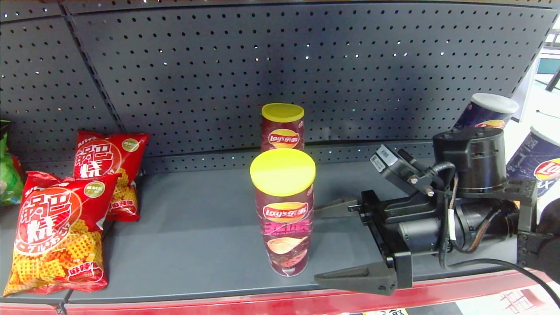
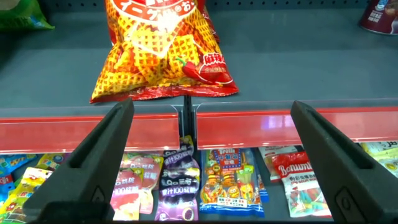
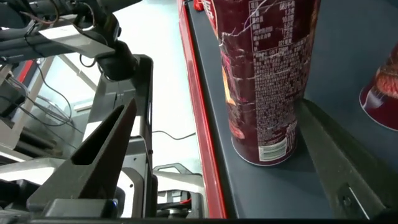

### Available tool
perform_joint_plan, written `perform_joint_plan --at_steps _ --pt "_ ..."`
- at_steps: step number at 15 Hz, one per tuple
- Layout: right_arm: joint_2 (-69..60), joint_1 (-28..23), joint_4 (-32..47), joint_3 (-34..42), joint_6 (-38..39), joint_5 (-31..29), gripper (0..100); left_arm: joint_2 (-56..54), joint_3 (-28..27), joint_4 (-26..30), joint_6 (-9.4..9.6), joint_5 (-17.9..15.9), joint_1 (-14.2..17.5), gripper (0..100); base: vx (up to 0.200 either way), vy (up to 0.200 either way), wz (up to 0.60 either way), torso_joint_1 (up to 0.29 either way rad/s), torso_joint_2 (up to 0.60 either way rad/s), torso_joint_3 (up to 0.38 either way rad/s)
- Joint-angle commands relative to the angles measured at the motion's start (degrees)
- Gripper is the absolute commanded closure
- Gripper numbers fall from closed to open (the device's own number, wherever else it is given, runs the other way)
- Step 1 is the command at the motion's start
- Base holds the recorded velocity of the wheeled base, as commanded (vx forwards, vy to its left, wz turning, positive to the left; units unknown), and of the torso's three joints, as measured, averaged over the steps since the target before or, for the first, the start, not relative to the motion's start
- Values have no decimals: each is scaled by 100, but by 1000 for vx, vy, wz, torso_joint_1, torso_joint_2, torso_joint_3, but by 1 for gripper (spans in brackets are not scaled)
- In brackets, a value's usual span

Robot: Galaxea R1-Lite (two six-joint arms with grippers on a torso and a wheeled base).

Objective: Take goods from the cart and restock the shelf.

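Two dark red chip cans with yellow lids stand on the grey shelf [image 1: 197, 236], the front can [image 1: 284, 214] near the red front edge and the back can [image 1: 282, 127] by the pegboard. My right gripper [image 1: 316, 243] is open just right of the front can, the fingers pointing toward its lower part, with nothing held. In the right wrist view the front can [image 3: 261, 81] stands upright beyond the fingertips of the right gripper [image 3: 214, 112]. My left gripper [image 2: 212, 106] is open and empty before the shelf's red edge, facing a red snack bag [image 2: 161, 50].
Two red snack bags [image 1: 57, 236] [image 1: 111, 170] lean at the shelf's left, with a green bag [image 1: 8, 175] beyond them. Blue cans [image 1: 485, 109] [image 1: 542, 162] stand at the far right. Several candy packets [image 2: 230, 180] fill the lower shelf.
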Motion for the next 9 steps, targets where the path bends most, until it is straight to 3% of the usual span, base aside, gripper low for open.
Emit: perform_joint_plan --at_steps 1,9 --pt "-4 -26 -3 40 -3 2 0 -7 -8 1 -2 1 0 0 0 0 0 0 0 0" --pt "-153 -588 -12 277 -3 2 0 1 1 1 -2 1 0 0 0 0 0 0 0 0"
